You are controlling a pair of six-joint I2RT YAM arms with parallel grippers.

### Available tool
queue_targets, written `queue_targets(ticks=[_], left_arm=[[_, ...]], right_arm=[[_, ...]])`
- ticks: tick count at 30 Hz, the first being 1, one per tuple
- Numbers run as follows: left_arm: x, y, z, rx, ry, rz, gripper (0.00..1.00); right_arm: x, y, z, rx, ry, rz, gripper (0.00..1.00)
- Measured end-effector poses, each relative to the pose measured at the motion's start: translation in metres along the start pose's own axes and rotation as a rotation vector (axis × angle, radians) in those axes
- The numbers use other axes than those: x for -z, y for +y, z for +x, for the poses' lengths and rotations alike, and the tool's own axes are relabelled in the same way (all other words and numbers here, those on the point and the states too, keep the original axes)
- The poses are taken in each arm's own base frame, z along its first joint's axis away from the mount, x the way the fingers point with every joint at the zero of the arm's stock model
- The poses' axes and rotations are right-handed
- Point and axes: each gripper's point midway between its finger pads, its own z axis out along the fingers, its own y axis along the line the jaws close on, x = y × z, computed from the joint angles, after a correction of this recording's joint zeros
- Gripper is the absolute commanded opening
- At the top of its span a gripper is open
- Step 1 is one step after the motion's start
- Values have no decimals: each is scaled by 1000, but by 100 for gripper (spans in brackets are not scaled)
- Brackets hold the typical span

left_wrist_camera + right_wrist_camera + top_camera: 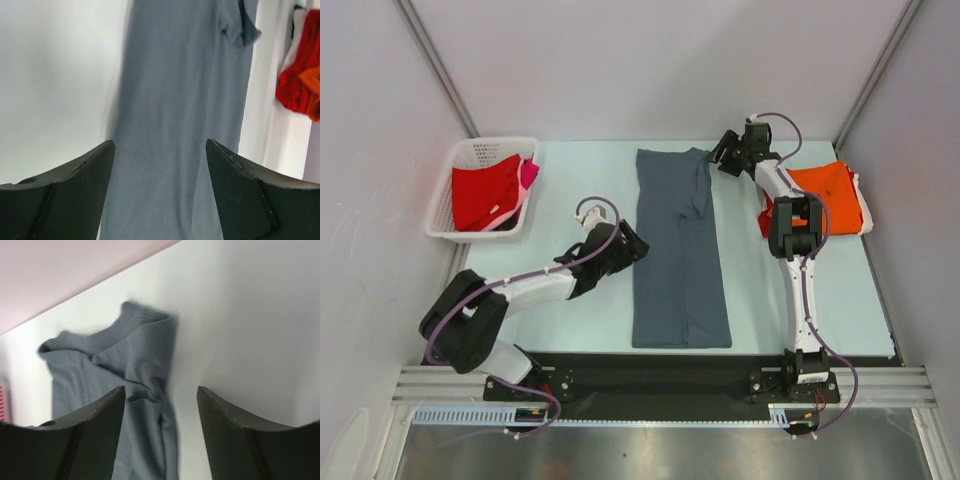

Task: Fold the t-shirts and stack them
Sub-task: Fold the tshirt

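Note:
A dark slate-grey t-shirt [680,250] lies in a long narrow strip down the middle of the table, with a sleeve folded in at its far right [697,190]. My left gripper [638,245] hovers open at the strip's left edge; in the left wrist view the grey cloth [180,100] fills the space beyond its empty fingers [90,170]. My right gripper [720,155] stands open just off the shirt's far right corner, above the rumpled collar end [135,355], holding nothing. An orange t-shirt [830,195] lies folded at the right on a red one [765,222].
A white lattice basket [445,215] at the far left holds a red shirt [485,195] and a pink one [529,175]. Walls close in the table at the back and on both sides. The right arm reaches over the orange and red pile [297,85].

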Motion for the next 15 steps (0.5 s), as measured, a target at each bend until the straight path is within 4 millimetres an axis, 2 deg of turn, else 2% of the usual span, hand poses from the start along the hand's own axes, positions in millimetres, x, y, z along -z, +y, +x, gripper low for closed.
queue_targets(ticks=[2, 3, 5, 7, 11, 14, 15], left_arm=[[-11, 4, -12, 9, -1, -12, 79], [-17, 5, -19, 17, -1, -13, 78], [-32, 6, -31, 32, -1, -17, 77], [-46, 5, -39, 35, 5, -14, 72], [-79, 1, -47, 44, 33, -13, 62], [-98, 4, -46, 43, 56, -17, 56], [-103, 5, -46, 41, 64, -17, 55]], right_arm=[[0, 7, 1, -21, 11, -47, 66], [1, 9, 3, -33, 22, -61, 63], [1, 12, 6, -54, 39, -81, 51], [1, 14, 9, -76, 53, -93, 49], [-2, 13, 17, -107, 76, -105, 44], [-3, 14, 18, -117, 79, -107, 37], [-3, 13, 19, -119, 81, -107, 31]])
